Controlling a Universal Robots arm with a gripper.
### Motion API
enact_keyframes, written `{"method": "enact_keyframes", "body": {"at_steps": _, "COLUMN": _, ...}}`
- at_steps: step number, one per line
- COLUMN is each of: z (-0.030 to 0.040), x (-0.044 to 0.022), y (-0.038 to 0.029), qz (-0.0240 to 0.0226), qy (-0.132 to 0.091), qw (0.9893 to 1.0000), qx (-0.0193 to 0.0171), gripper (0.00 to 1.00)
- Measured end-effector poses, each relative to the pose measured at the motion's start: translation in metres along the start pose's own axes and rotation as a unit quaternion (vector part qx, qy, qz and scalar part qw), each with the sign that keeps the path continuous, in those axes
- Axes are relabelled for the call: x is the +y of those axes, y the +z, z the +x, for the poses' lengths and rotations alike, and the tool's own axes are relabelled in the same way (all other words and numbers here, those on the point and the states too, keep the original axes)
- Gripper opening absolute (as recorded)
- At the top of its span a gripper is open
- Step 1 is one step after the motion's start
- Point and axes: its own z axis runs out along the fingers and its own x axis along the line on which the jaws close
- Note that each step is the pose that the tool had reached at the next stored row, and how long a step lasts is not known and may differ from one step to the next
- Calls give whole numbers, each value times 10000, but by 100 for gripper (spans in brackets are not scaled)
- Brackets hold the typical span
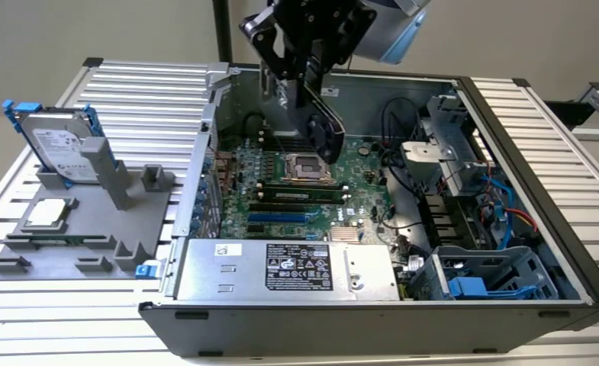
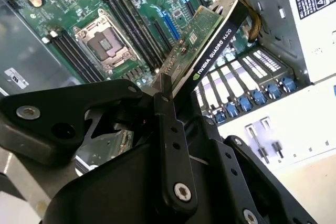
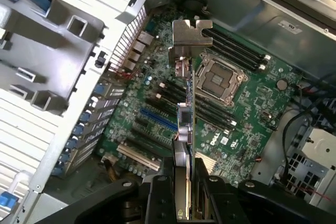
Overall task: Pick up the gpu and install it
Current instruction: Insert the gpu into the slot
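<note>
Now gripper (image 1: 313, 84) clamps the gpu (image 1: 325, 122) above the motherboard (image 1: 365, 164), apparently mid-carry; seating needs its edge squared to a slot (image 3: 157, 120).

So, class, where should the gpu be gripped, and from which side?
Pinch the gpu across its flat faces, coming from above over its long top edge, clear of the silver bracket, as the end effector does: the card is thin, and the bracket stays free.
</note>
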Motion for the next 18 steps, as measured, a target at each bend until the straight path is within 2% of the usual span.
{"method": "enact_keyframes", "body": {"at_steps": 4, "z": 0, "x": 0, "y": 0, "qz": -5, "qy": -246, "qw": 9997, "qx": 7, "gripper": 0}}
{"method": "enact_keyframes", "body": {"at_steps": 9, "z": 0, "x": 0, "y": 0, "qz": -11, "qy": -556, "qw": 9984, "qx": 15, "gripper": 0}}
{"method": "enact_keyframes", "body": {"at_steps": 13, "z": 0, "x": 0, "y": 0, "qz": -17, "qy": -809, "qw": 9967, "qx": 22, "gripper": 0}}
{"method": "enact_keyframes", "body": {"at_steps": 18, "z": 0, "x": 0, "y": 0, "qz": -23, "qy": -1123, "qw": 9937, "qx": 31, "gripper": 0}}
